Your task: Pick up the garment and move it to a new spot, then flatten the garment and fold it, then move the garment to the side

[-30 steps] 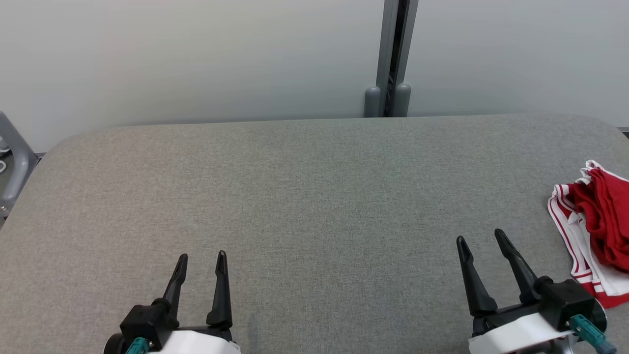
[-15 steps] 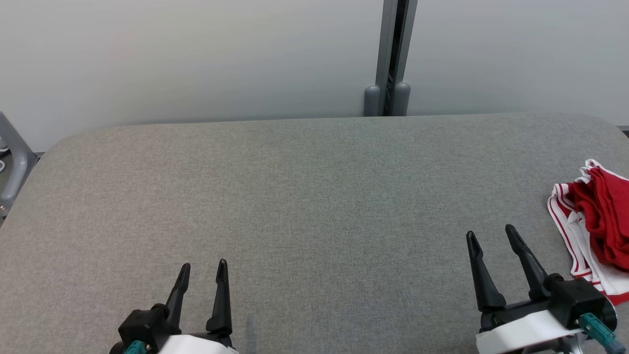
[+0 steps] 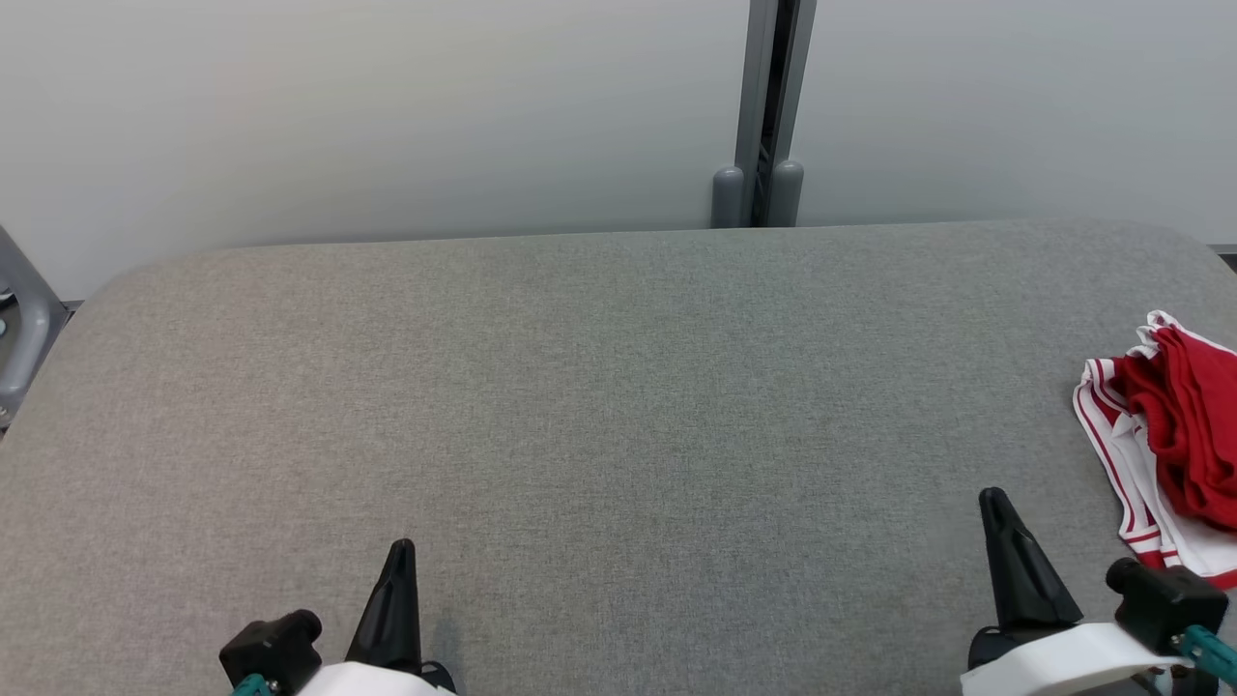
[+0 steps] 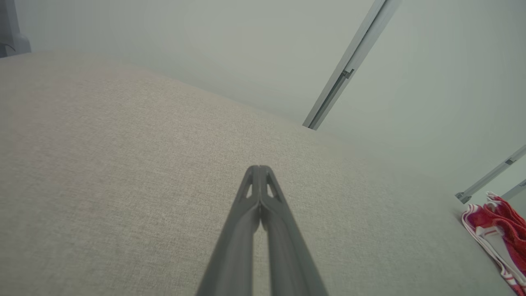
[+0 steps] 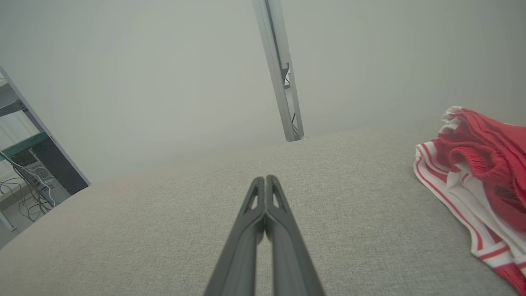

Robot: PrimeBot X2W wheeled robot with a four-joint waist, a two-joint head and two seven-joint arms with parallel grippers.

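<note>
Left gripper [image 3: 398,551] and right gripper [image 3: 995,501] each have both dark fingers [image 4: 242,234] pressed together on nothing, low over the grey table [image 3: 618,387], their wrists cut off by the head view's bottom edge. A folded red garment [image 3: 1174,425] with white striped trim lies at the table's right end, near the right gripper but apart from it; its far side runs out of frame.

no readable text, labels, brands or numbers anywhere
</note>
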